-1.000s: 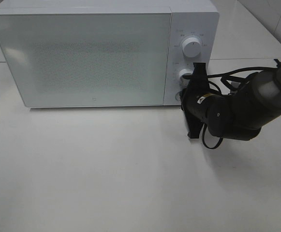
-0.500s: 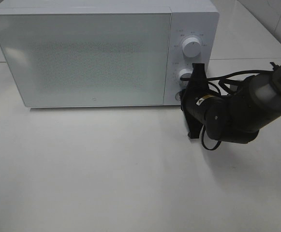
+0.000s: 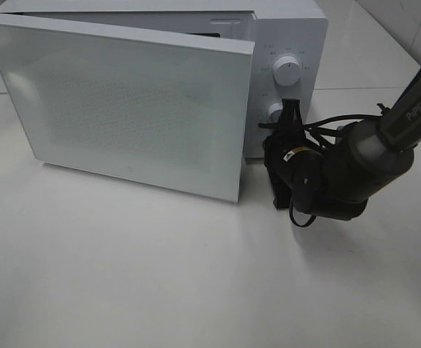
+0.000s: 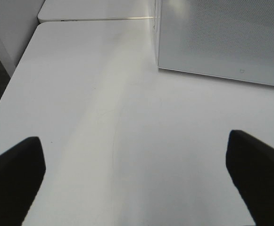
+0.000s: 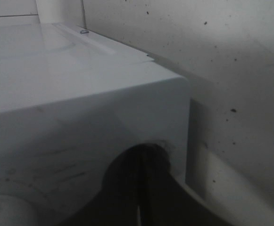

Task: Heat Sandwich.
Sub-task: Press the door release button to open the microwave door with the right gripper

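In the ext. high view, a white microwave (image 3: 286, 43) is seen on a white table (image 3: 159, 275) with its door (image 3: 123, 109) swung partly open, hinged at the left, w/ a dark gap shown along the top edge. The right gripper (image 3: 270, 138) is held against the control panel just below the lower knob (image 3: 275, 112), the upper knob (image 3: 288, 72) being left clear above it. Only in the right wrist view are the gripper's dark fingers (image 5: 141, 183) seen pressed together, a thin seam between them, tight against the microwave's casing (image 5: 80, 108). The left gripper (image 4: 137, 179) is shown only by the left wrist view: its fingers (image 4: 14, 174) are spread wide apart, nothing between them, above bare table (image 4: 127, 117), w/ the door's lower corner (image 4: 221, 37) ahead. The sandwich is shown in no view, so its place cannot be told.
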You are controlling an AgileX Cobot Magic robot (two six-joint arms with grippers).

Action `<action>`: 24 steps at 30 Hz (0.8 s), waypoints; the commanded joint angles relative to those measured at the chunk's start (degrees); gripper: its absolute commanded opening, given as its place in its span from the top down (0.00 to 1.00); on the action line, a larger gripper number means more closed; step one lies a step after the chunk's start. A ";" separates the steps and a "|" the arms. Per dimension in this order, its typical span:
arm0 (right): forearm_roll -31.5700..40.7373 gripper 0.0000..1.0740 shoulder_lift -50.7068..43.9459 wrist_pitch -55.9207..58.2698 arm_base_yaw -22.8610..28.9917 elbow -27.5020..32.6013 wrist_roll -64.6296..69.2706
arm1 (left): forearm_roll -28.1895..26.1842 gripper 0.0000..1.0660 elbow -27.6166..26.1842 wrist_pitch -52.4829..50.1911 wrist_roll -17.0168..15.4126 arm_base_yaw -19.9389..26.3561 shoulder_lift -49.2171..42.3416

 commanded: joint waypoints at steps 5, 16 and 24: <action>-0.40 1.00 0.23 -10.77 -2.01 -4.76 -1.55 | -0.46 0.05 0.17 0.06 -0.11 0.17 -1.49; -0.63 1.00 0.23 -8.02 -2.01 -4.76 -1.60 | -0.46 0.05 0.17 0.06 -0.11 0.17 -1.49; -0.63 0.99 0.06 -3.44 -2.01 -4.76 0.23 | -0.46 0.05 0.17 0.06 -0.11 0.17 -1.49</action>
